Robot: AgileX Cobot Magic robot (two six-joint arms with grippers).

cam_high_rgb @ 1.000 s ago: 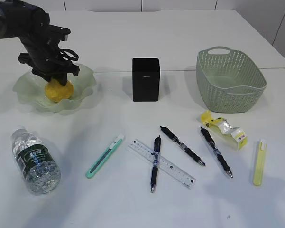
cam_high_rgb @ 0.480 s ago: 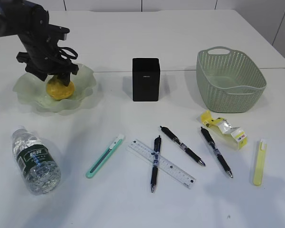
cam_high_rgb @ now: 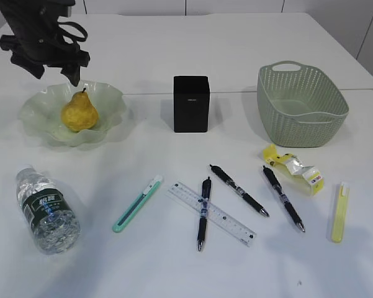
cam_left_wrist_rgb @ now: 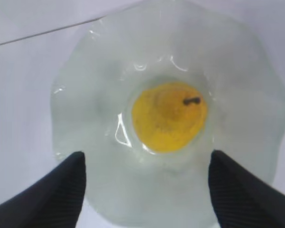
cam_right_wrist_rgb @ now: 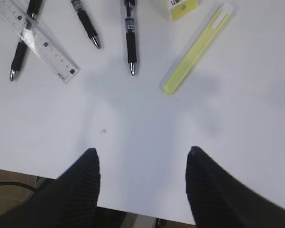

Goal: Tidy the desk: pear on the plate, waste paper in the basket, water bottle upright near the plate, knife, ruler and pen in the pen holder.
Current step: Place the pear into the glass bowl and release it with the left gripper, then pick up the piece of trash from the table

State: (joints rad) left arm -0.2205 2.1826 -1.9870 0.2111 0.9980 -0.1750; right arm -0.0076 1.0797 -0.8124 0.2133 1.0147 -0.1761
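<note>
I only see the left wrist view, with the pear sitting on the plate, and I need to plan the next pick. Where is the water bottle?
Observer: The water bottle lies on its side on the desk, in front of the plate and apart from it.
Operator: And the waste paper?
Observer: The waste paper lies on the desk just in front of the basket, not inside it.
Operator: Does any stationery overlap?
Observer: One pen crosses the ruler.

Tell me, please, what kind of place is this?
Probably a desk set up for a tidying exercise, perhaps in a lab or office. On the white tabletop lie pens and a ruler, with a black pen holder behind them, and a robot gripper hangs above.
</note>
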